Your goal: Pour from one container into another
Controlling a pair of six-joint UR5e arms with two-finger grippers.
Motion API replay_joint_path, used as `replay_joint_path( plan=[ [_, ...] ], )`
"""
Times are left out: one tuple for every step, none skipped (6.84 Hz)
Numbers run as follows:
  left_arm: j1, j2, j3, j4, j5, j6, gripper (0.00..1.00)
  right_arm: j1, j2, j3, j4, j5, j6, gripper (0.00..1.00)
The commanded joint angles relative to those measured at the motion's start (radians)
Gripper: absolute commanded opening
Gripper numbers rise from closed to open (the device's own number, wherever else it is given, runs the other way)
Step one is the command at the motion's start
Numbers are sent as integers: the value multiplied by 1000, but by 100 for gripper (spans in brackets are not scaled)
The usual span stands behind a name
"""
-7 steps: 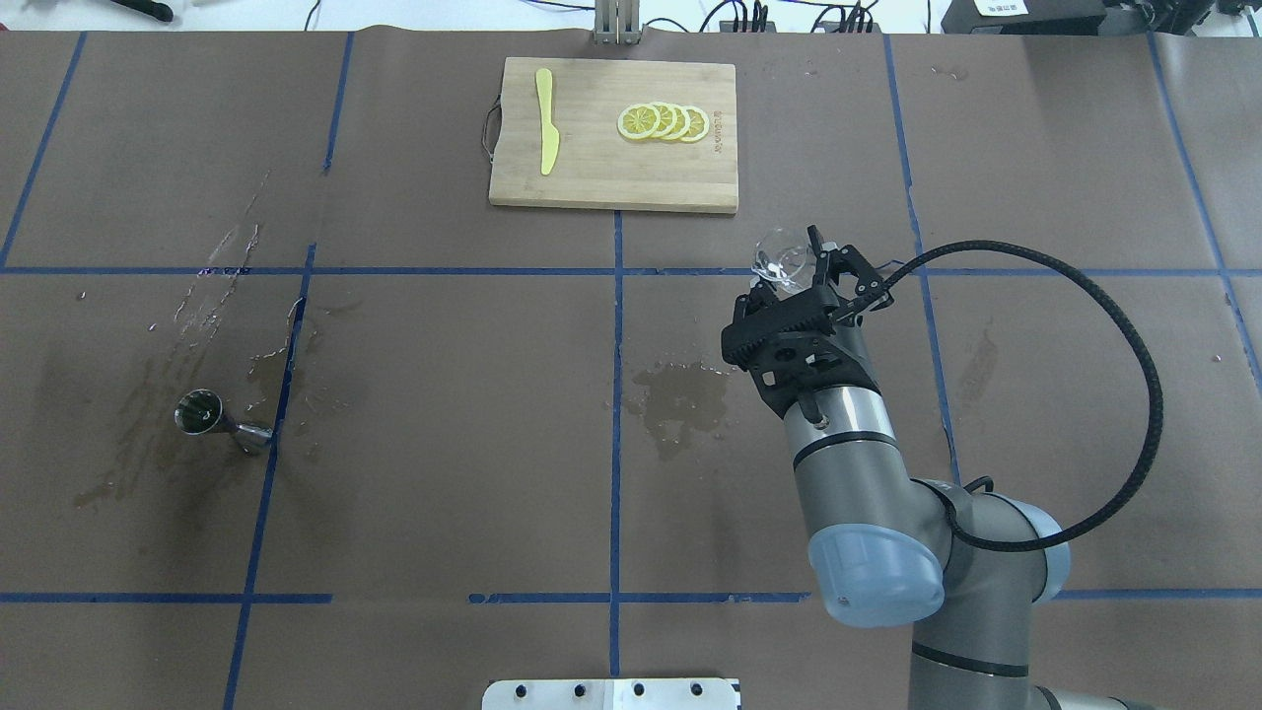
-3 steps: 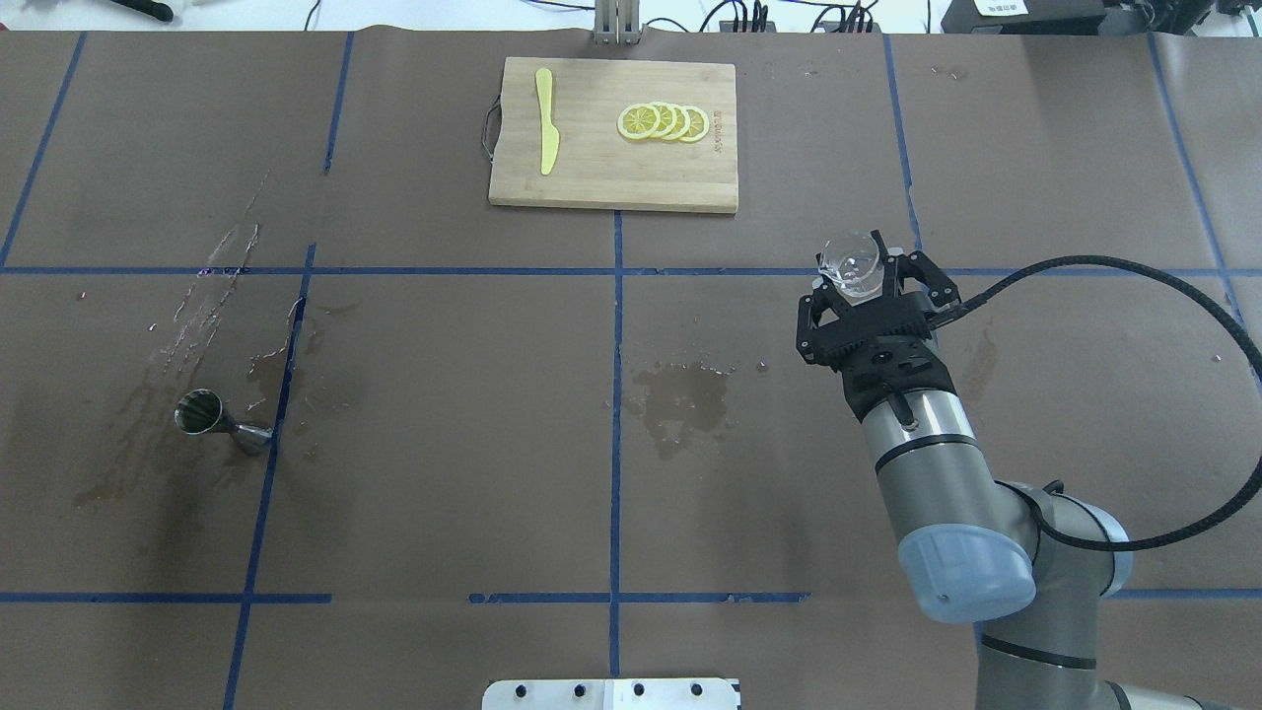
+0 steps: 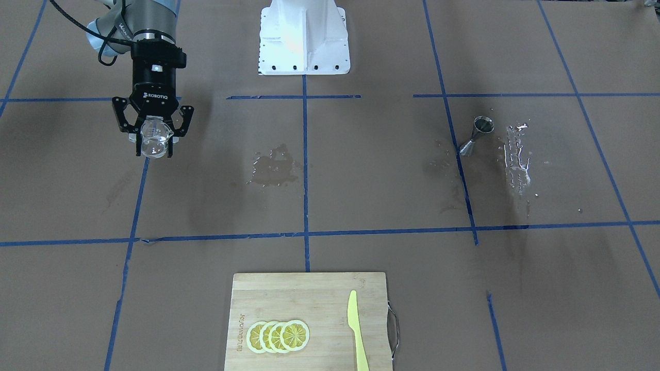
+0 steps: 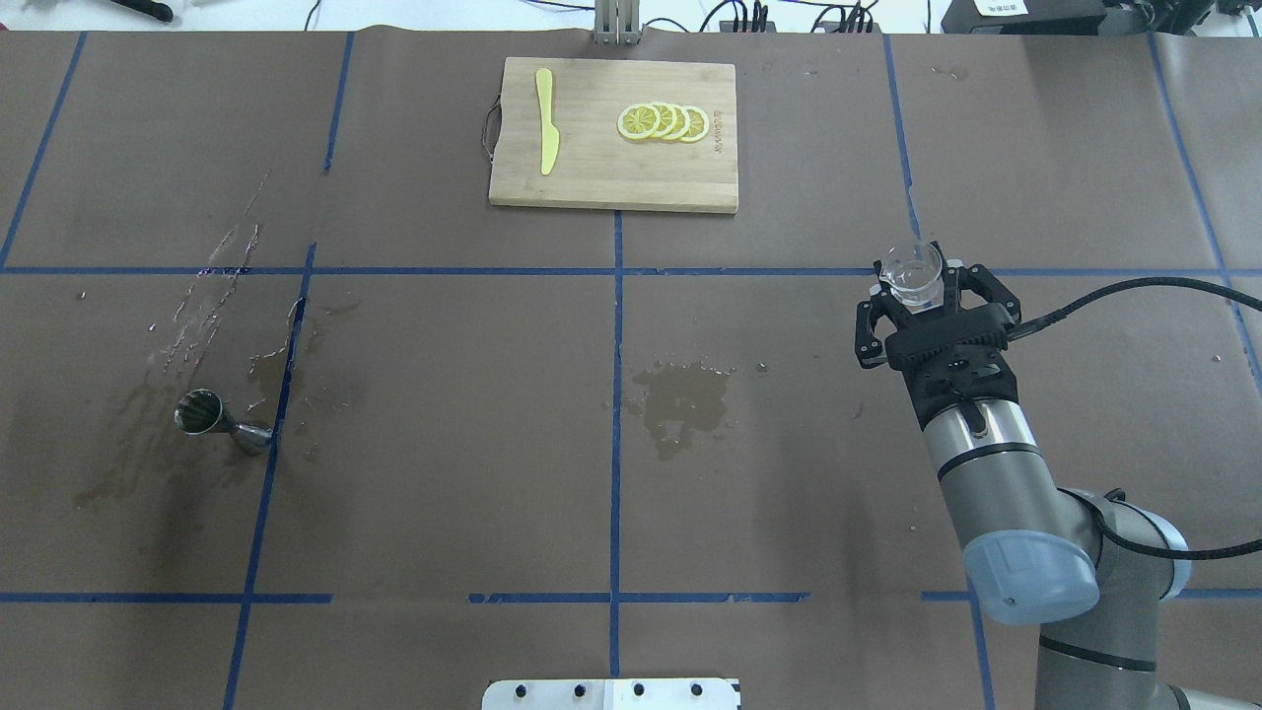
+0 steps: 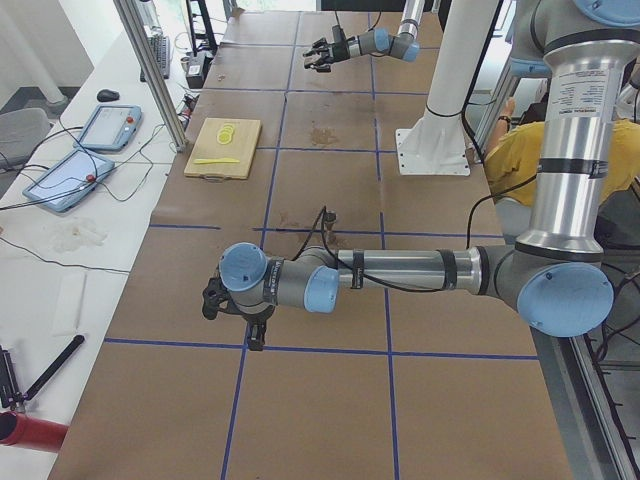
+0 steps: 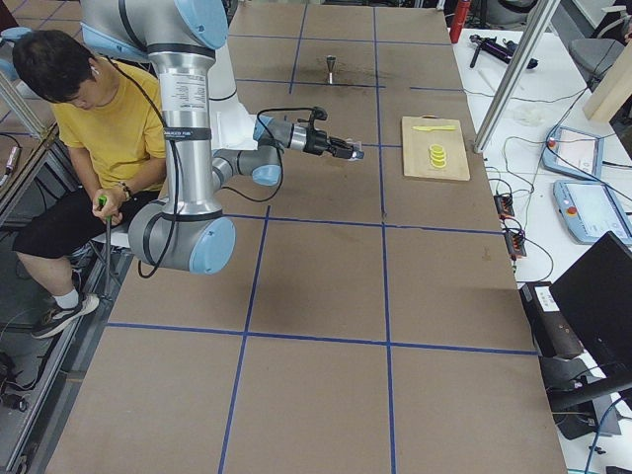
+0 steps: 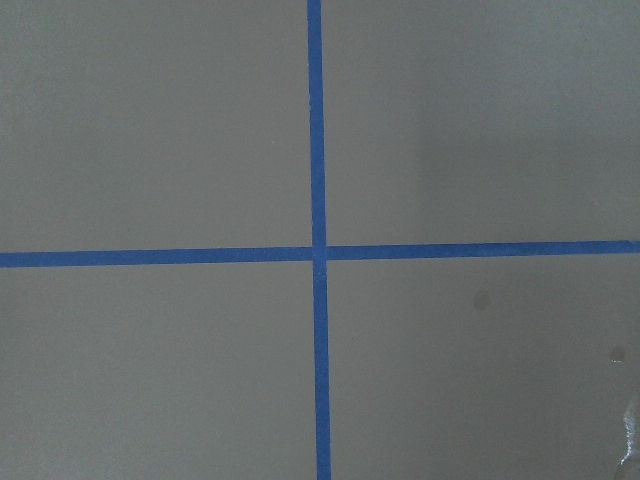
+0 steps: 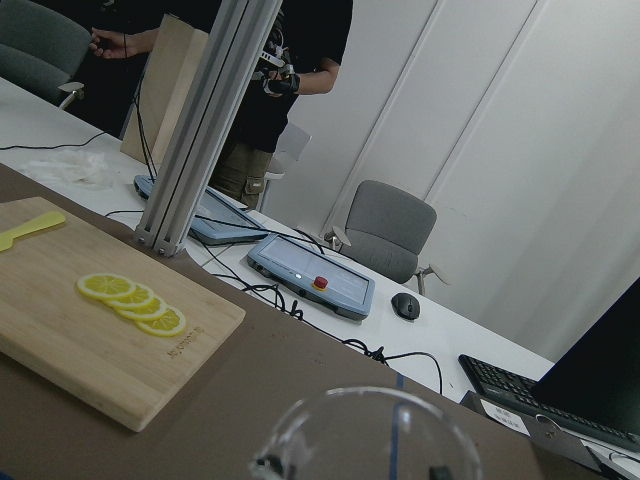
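Note:
My right gripper (image 4: 915, 286) is shut on the small clear glass (image 4: 910, 272), holding it mouth up above the right side of the table. The front view shows the same glass (image 3: 154, 142) between the fingers of my right gripper (image 3: 153, 144). Its rim (image 8: 330, 397) fills the bottom of the right wrist view. The steel jigger (image 4: 219, 421) stands far off on the left, on the wet table top, and appears again as the jigger (image 3: 477, 135) from the front. My left gripper (image 5: 213, 298) shows only from the left side; I cannot tell its state.
A wooden cutting board (image 4: 592, 177) at the far middle carries lemon slices (image 4: 663, 121) and a yellow knife (image 4: 546, 120). A wet stain (image 4: 680, 399) marks the table centre, with spilled drops (image 4: 212, 296) near the jigger. A seated person (image 6: 104, 128) is beside the robot base.
My right gripper has carried the glass to the right, away from the centre line. The glass has turned from tilted to mouth up. The jigger has not moved.

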Motion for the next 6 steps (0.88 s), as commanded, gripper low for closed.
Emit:
replay_joint_path(
  plan=[
    [1,-2,-2,-1,0,-1,100,2,-62,-18,10,7,132,0],
    [1,-2,-4,-1,0,-1,100,0,-105,-21,14,38,252,0],
    [1,-2,-3,-3,0,-1,100,-2,-116,-30,14,67,431,0],
    [1,-2,-4,-3,0,-1,100,-2,-124,-64,16,76,489,0],
    [1,-3,-4,-3,-2,-1,100,-18,-130,-84,34,78,553,0],
    [1,-2,-4,-3,-2,-1,100,-38,-146,-124,55,76,611,0]
  ],
)
